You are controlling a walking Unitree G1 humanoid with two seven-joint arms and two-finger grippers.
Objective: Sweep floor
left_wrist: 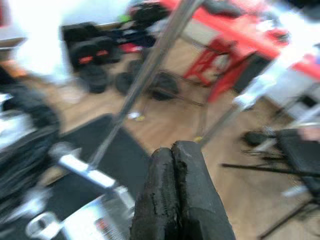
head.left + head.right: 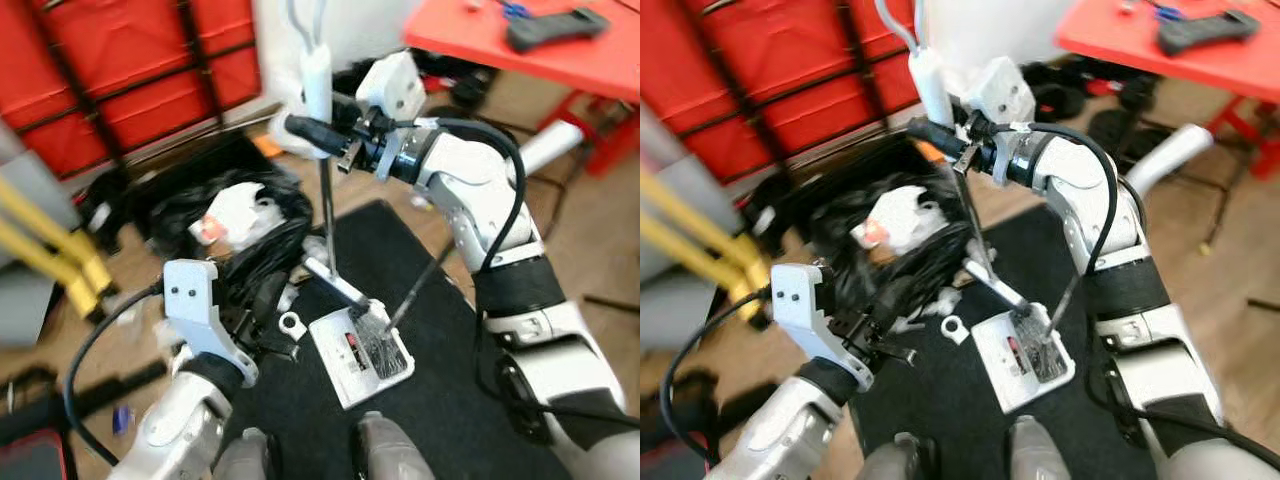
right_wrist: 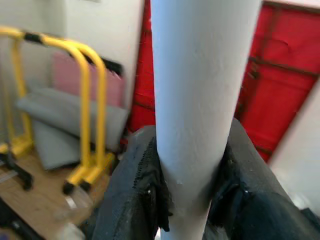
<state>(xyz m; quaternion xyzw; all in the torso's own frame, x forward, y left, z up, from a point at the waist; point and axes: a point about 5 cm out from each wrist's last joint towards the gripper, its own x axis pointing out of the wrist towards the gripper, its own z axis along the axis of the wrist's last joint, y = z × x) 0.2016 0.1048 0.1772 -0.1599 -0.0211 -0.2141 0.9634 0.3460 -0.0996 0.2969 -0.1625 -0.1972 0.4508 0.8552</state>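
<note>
- Up at chest height before the robot, the right end effector (image 2: 318,133) has its two black fingers (image 3: 134,200) clamped on either side of the white handle grip (image 3: 197,95) of a broom.
- Below that grip, the broom's thin metal pole (image 2: 327,215) runs down to the floor, where its head is at the far edge of a white dustpan (image 2: 345,365).
- That dustpan lies on a black floor mat (image 2: 440,400), just ahead of the robot's two feet (image 2: 385,450); a long grey handle (image 2: 335,282) angles up from its back edge.
- Lower down on the robot's left, the left end effector (image 2: 883,328) hovers beside the dustpan, its fingertips (image 1: 177,200) pressed together with nothing between them.
- Beyond the left end effector sits a black bin bag (image 2: 255,235) with crumpled white rubbish (image 2: 232,212) in it.
- A small white ring-shaped piece (image 2: 291,324) lies on the mat edge, between the bag and the dustpan.
- A red worktop (image 2: 470,40) stands at the far right and carries a dark handheld tool (image 2: 555,27).
- A red panel (image 2: 140,60) lines the far wall on the left, and yellow bars (image 2: 50,245) stand near it.
</note>
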